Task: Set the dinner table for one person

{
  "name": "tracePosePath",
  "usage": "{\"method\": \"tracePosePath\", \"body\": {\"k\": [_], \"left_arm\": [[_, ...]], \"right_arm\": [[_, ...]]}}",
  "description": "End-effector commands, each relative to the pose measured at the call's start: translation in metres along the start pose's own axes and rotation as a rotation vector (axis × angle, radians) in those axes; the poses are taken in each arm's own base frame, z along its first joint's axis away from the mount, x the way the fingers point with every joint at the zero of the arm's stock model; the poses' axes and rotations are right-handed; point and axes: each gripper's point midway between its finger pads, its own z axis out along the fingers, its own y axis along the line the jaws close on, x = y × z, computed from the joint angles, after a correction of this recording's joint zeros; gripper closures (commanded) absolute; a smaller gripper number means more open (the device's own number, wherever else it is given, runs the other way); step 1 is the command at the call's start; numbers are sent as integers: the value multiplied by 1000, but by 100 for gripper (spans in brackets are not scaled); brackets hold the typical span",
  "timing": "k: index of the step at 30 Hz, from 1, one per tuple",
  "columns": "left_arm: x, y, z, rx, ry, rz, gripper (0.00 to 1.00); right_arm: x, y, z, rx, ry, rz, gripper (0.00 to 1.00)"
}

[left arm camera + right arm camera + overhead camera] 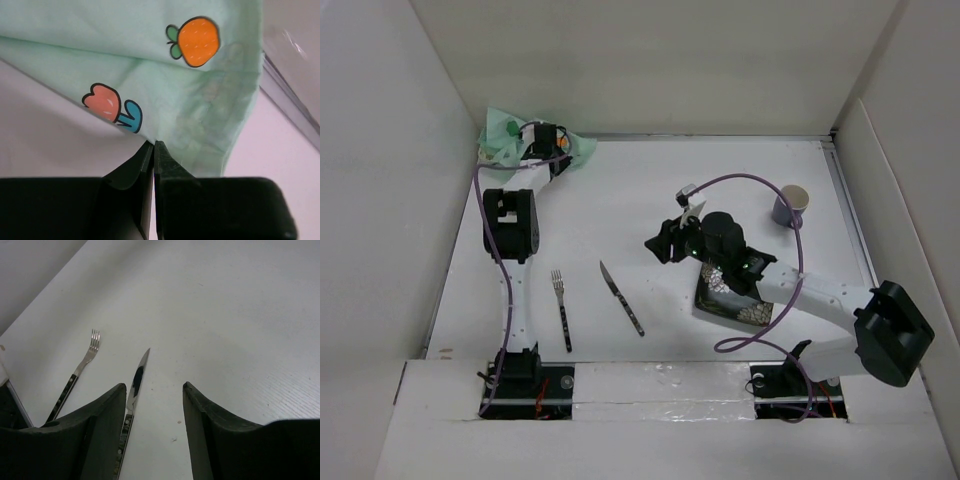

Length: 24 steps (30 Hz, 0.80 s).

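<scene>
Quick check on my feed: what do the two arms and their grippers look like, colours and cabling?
Both the left arm and right arm have white links with bulky black joint housings. A purple cable runs along each. The left gripper and right gripper have matte black fingers tapering to narrow tips; no markings show.

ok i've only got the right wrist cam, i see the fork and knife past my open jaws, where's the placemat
Observer: The placemat is bunched up in the far left corner of the table.
Operator: is the left arm on it
Observer: Yes, the left arm reaches into that corner, and its jaws are shut on the cloth's edge.
</scene>
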Motion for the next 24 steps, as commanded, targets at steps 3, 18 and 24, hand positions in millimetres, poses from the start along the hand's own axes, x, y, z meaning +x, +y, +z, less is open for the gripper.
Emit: {"method": "tracePosePath", "body": {"k": [3, 18, 24], "left_arm": [[-46, -116, -142, 301, -179, 53, 100], [-13, -161, -235, 444, -128, 149, 100], [61, -202, -191, 438, -12, 270, 100]], "right_arm": [[-38, 10, 0, -30, -97, -9, 51], [-70, -27, -6, 146, -111, -9, 68], [-66, -56, 16, 281, -77, 7, 35]]}}
